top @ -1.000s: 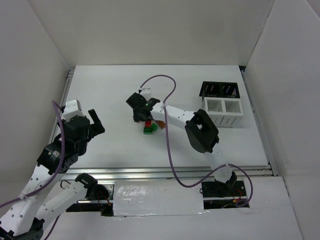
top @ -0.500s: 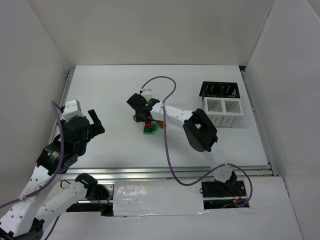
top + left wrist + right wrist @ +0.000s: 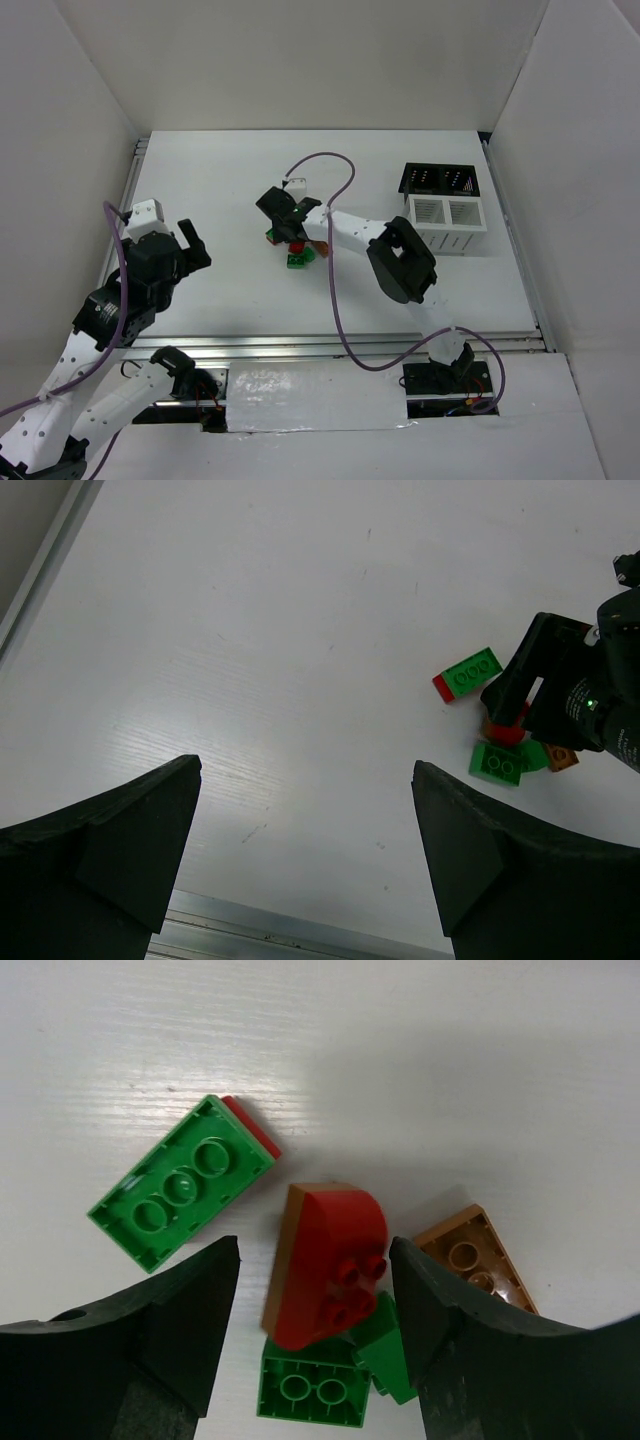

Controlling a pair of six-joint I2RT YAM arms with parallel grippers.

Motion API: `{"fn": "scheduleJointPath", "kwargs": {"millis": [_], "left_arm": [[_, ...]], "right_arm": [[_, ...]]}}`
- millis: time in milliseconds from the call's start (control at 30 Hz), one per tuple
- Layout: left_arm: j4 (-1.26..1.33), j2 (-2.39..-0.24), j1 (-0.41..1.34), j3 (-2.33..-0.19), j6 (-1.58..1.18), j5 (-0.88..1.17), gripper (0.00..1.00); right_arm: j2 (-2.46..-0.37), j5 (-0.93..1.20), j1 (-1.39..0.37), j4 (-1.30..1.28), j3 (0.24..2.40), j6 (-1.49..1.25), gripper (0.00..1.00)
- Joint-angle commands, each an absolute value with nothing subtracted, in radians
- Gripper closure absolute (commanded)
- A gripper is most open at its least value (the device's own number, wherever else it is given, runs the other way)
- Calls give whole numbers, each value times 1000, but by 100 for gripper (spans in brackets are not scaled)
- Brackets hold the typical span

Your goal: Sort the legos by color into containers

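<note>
- The left claw (image 3: 305,780) hung released above the worktop (image 3: 250,630).
- The right claw (image 3: 312,1252) stood released, astride a red brick (image 3: 335,1260).
- Other legos (image 3: 180,1195) lay beside it, mid-worktop, well apart from the containers (image 3: 445,243).

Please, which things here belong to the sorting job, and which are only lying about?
For the job:
- green-on-red brick
- red brick
- brown brick
- small green brick
- black bin
- white bin
- right gripper, open astride the red brick

Only there:
- purple cable
- tape
- left gripper, open, away from the bricks
</note>
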State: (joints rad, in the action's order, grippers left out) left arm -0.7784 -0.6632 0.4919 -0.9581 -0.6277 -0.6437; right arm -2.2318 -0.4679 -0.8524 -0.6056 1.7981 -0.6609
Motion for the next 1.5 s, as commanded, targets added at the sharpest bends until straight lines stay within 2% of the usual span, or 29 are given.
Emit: {"fn": "scheduleJointPath", "kwargs": {"millis": [0,167,367,467,600,967,1033,1067,1100,1233,1400,1467], "left_arm": [[-730,-658,486,-973,-600,-629,0],[-723,-655,486,-969,-591,-611,1],[-719,-649,486,-969,-591,-607,0],[-719,-649,486,-966,-589,-606,1],[-718,-650,486,-966,-586,-604,0],[-712,-653,485,-966,-583,-598,0],[-710,-657,486,-966,-581,-597,0],[-712,-657,486,-965,-580,-597,0],[-710,-658,486,-965,-580,-594,0],[-706,-664,485,-965,-583,-588,0],[-680,-649,483,-969,-607,-528,0],[-651,-635,485,-969,-632,-456,0]], "right_arm": [[-2180,-498,-848,-592,1758,-678,30],[-2100,-517,-848,-549,1695,-673,27],[-2172,-503,-847,-588,1752,-667,28],[-2197,-488,-847,-581,1770,-660,31],[-2217,-477,-847,-584,1799,-646,41],[-2258,-457,-839,-626,1822,-643,39],[-2244,-449,-839,-600,1800,-635,63],[-2237,-446,-841,-588,1793,-632,83],[-2230,-445,-842,-583,1793,-630,91],[-2148,-436,-841,-516,1778,-577,100],[-1923,-368,-844,-314,1605,-454,100],[-1838,-279,-854,-238,1482,-375,100]]}}
